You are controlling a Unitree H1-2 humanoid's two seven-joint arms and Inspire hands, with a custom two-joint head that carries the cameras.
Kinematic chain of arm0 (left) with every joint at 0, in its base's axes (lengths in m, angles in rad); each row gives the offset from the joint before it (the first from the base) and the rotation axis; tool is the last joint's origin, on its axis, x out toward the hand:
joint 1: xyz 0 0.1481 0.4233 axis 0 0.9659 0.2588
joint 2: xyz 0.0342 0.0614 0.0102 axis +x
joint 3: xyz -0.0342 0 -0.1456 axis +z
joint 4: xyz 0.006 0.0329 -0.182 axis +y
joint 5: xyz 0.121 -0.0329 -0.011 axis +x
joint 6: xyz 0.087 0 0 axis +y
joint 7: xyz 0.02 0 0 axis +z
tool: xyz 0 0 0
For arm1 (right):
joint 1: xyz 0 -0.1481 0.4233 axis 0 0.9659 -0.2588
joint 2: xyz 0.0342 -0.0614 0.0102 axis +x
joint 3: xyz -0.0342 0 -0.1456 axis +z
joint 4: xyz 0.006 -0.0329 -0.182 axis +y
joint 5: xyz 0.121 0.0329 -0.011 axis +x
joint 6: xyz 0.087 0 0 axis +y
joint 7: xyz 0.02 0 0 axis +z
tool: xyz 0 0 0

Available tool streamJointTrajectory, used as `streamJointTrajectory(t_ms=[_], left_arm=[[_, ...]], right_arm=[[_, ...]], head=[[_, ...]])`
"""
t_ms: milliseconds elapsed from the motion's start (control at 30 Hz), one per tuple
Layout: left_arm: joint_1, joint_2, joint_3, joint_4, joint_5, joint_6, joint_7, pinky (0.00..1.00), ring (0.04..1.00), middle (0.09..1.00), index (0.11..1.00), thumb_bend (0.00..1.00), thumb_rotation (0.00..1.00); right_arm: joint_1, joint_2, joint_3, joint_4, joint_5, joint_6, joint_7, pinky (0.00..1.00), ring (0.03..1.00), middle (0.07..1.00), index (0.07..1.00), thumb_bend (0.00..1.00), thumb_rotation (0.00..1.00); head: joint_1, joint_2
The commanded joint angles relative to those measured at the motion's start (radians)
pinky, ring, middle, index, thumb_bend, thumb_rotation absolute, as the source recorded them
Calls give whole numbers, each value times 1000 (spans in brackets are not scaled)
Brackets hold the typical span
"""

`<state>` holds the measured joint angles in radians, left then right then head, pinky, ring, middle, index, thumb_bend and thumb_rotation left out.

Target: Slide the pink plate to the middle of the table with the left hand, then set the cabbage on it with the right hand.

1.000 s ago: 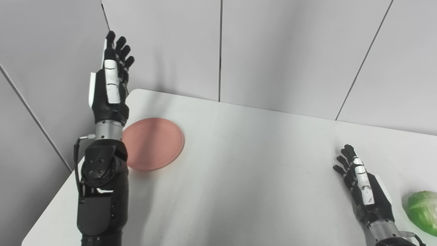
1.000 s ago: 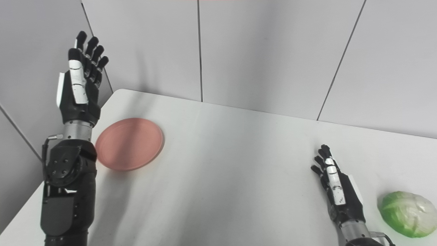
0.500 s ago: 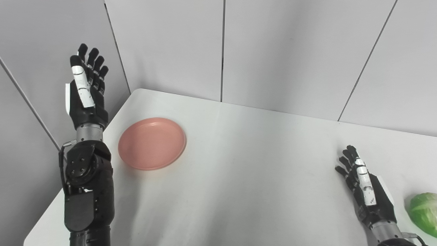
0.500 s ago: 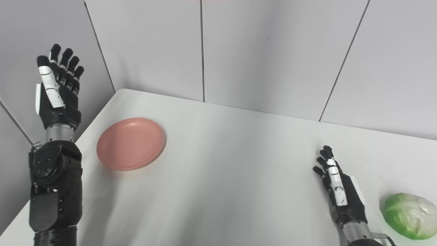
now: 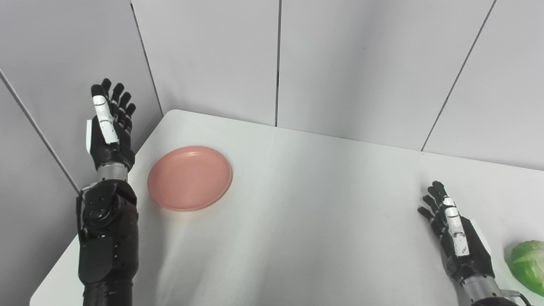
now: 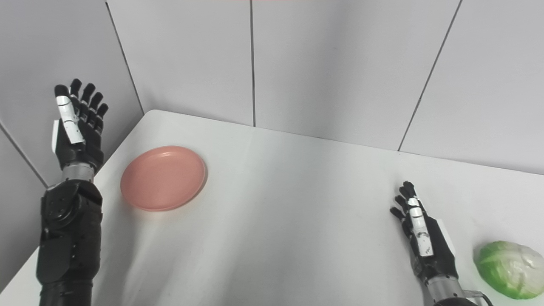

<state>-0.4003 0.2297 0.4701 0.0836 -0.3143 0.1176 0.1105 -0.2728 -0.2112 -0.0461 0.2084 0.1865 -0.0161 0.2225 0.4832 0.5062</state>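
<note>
From the left eye view, nothing looks done yet: the plate point(image 5: 190, 178) sits near the table's point(image 5: 297, 221) left edge, far from the middle. The left hand point(image 5: 109, 129) is raised beside that edge, fingers spread and pointing up, holding nothing, apart from the plate.

From the right eye view, the cabbage point(image 6: 507, 269) lies at the near right, off the plate entirely. The right hand point(image 6: 423, 238) rests low just left of it, fingers loosely spread, empty. Both slide and placement remain.

plate point(image 5: 189, 177) on table point(image 5: 297, 221) far left, cabbage point(image 6: 505, 269) near right edge, well apart
</note>
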Motion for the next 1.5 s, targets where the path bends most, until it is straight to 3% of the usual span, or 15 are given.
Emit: streamJointTrajectory(t_ms=[0, 500, 800, 1233, 1367, 1467], left_arm=[[-39, 30, 4, -4, -2, -44, 5, 965, 963, 967, 972, 749, 1000], [-51, 43, 37, 155, -41, -58, 9, 1000, 975, 977, 970, 753, 1000], [-61, 52, 58, 257, -64, -89, 3, 969, 971, 970, 977, 741, 976], [-76, 78, 33, 409, -59, -126, -9, 950, 950, 946, 956, 779, 968], [-91, 65, 22, 453, -48, -159, 2, 938, 937, 930, 938, 759, 950], [-94, 62, 2, 470, -62, -147, -32, 965, 955, 953, 957, 769, 953]], right_arm=[[-5, -10, -7, -20, 0, 20, 1, 1000, 980, 987, 986, 260, 1000], [-5, -16, -3, -12, -12, -4, 9, 1000, 977, 984, 982, 242, 1000], [-1, -13, -4, -32, -12, 20, 2, 1000, 979, 985, 985, 250, 1000], [1, -12, -4, -45, -22, 29, -7, 1000, 962, 972, 971, 263, 1000], [-3, -13, -5, -32, -21, 19, 0, 1000, 968, 978, 979, 261, 1000], [-5, -12, -5, -23, -24, 6, 1, 1000, 968, 976, 978, 244, 1000]], head=[[-1, 2], [0, 6], [0, 10], [-2, 14], [-4, 14], [-9, 15]])
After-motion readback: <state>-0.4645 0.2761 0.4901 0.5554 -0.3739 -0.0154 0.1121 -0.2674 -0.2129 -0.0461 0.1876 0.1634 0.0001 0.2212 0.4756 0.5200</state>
